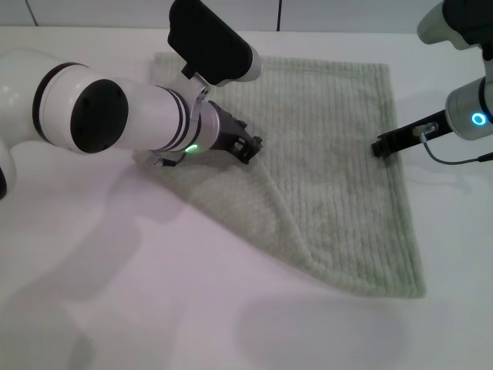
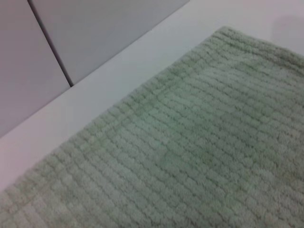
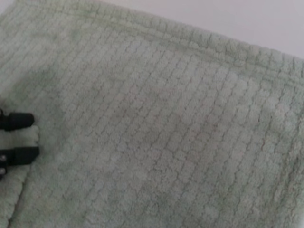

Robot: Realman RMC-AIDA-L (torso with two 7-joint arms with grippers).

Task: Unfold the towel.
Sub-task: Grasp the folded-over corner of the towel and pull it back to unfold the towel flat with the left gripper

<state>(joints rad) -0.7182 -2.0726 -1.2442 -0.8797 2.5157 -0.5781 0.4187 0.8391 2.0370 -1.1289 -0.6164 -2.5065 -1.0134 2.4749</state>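
Head view, towel [image 1: 331, 162] on table [image 1: 154, 308], wall [image 2: 95, 33] behind

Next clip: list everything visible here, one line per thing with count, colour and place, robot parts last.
towel: one, pale green, ribbed, spread on the table with its near-left part folded over along a diagonal crease.
table: one, white, under the towel, filling most of the head view.
wall panels: grey, behind the table's far edge, split by a dark seam.
left claw: one, black, on a white arm, down at the towel's fold near its middle, fingers still open.
right claw: one, black, on a white arm with a blue ring light, at the towel's right edge.
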